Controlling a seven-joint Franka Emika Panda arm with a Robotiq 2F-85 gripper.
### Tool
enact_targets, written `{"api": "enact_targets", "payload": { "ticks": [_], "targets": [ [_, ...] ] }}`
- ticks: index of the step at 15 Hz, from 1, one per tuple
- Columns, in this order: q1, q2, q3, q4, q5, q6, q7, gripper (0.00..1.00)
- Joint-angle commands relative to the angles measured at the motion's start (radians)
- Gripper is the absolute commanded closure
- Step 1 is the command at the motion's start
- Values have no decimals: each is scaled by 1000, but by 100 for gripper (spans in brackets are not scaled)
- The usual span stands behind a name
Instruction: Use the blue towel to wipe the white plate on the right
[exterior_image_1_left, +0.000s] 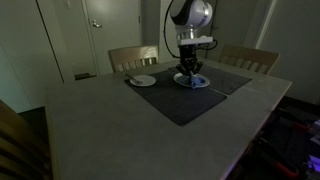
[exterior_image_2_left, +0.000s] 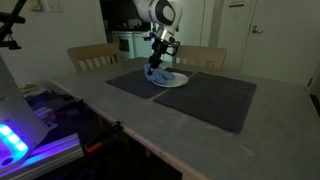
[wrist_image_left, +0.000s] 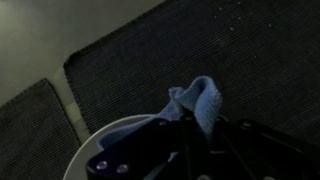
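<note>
Crumpled blue towel w/ many folds lies on round flat white plate.

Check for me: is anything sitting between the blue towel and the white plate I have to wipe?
Nothing visible. The gripper is shut on the blue towel, which is right over the white plate on the dark placemat. The smaller plate lies apart, off to the side.

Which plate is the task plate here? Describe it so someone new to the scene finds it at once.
On the grey table, dark placemats cover the far side, with two white plates on them. The plate lies directly under the gripper, which holds a blue towel there. It is larger than the small plate beside it, which has no gripper above.
</note>
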Motion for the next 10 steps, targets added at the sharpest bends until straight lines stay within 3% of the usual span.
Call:
{"api": "enact_targets", "payload": {
  "ticks": [1, 10],
  "targets": [
    [-19, 12, 12, 4, 34, 107, -60, 98],
    [-32, -9, -51, -29, -34, 221, -58, 98]
  ]
}}
